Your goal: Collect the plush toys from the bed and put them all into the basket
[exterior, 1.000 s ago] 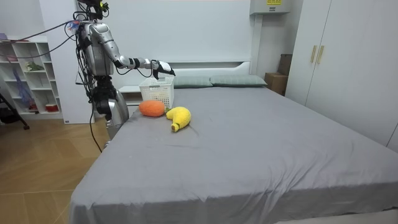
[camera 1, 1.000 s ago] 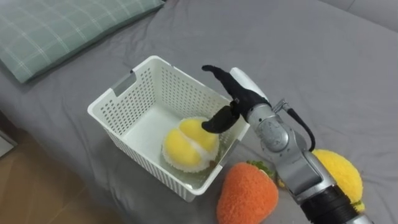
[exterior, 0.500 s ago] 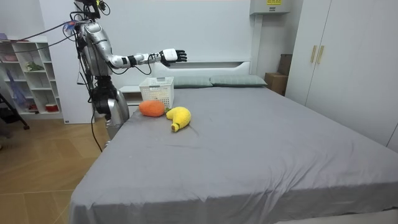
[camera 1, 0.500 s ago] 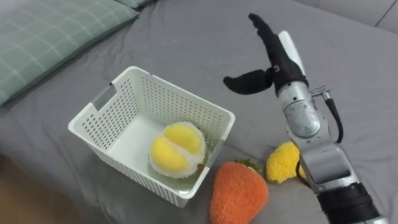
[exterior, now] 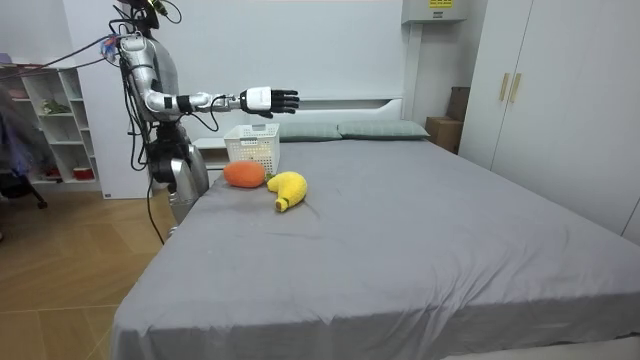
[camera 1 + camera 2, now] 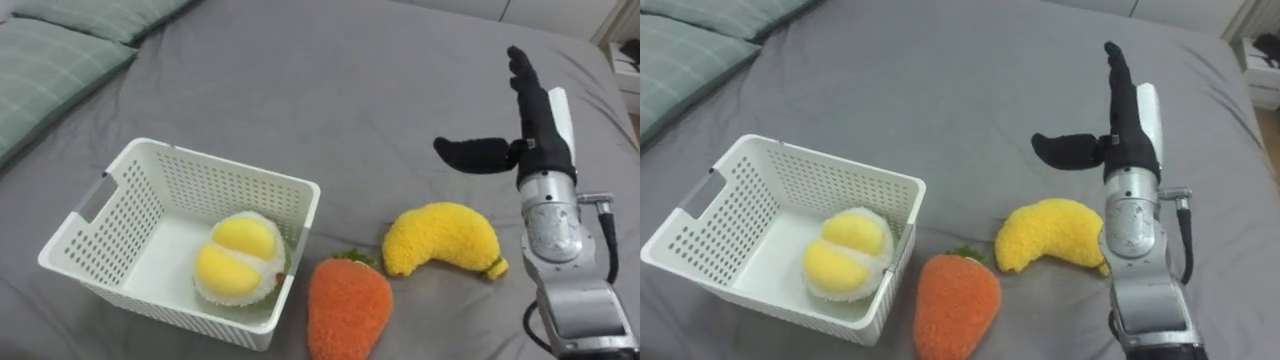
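A white plastic basket (image 6: 120,190) (image 6: 725,170) (image 5: 253,150) sits on the grey bed, with a yellow-and-white plush toy (image 6: 235,268) (image 6: 843,262) inside it. An orange plush carrot (image 6: 347,306) (image 6: 957,303) (image 5: 243,174) lies right of the basket. A yellow plush banana (image 6: 443,239) (image 6: 1050,233) (image 5: 287,188) lies beside the carrot. My right hand (image 6: 530,125) (image 6: 1120,120) (image 5: 268,99) hovers open above and just beyond the banana, fingers straight, thumb spread, holding nothing.
Green checked pillows (image 6: 50,60) (image 6: 685,45) lie at the bed's head. The robot stands at the bed's corner by the basket; a white shelf unit (image 5: 45,125) stands behind it. Wide grey bedding (image 5: 400,230) stretches away beyond the toys.
My right hand has risen from the basket and swung right, over the banana, staying open. The eye views have shifted right, bringing the whole banana into sight.
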Tool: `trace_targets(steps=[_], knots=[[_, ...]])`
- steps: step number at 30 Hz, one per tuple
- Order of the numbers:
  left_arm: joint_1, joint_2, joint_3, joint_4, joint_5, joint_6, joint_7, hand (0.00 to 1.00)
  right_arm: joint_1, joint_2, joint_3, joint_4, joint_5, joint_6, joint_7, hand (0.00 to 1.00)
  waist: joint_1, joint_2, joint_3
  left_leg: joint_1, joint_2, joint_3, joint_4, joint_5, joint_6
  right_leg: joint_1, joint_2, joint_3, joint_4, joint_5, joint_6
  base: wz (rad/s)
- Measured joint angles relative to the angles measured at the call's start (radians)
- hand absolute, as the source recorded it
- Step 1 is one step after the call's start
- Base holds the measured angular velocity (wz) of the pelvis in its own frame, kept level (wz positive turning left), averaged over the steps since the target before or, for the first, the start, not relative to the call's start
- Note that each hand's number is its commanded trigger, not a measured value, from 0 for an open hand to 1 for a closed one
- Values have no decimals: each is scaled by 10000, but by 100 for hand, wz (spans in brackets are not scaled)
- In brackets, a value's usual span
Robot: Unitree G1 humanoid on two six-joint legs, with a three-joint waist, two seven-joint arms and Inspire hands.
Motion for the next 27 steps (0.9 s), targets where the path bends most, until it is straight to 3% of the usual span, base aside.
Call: trace_targets(steps=[6,20,23,27], knots=[[76,-2,66,-2,-8,-7,-19,0,306,-42,-448,653,-49,-141,8,0,-154,-16,-6,19,59,164,18,-46,-23,-30,60,218,-3,2,-3,-8],[-184,55,-85,16,-288,-227,-49,0,372,-199,-348,2928,-45,-246,197,0,-137,-52,-9,-166,53,201,-6,-50,-11,-252,42,216,11,9,-11,-1],[-201,160,-366,26,-575,-228,-51,0,26,-203,-259,3734,29,-231,205,0,-123,-91,1,-405,58,202,33,-46,-9,-481,47,224,42,19,-25,0],[-593,301,-603,60,-822,-210,-62,0,-1102,-466,138,5456,177,-225,232,0,-97,-183,9,-1001,81,201,235,-35,-3,-1015,59,224,92,85,-72,0]])
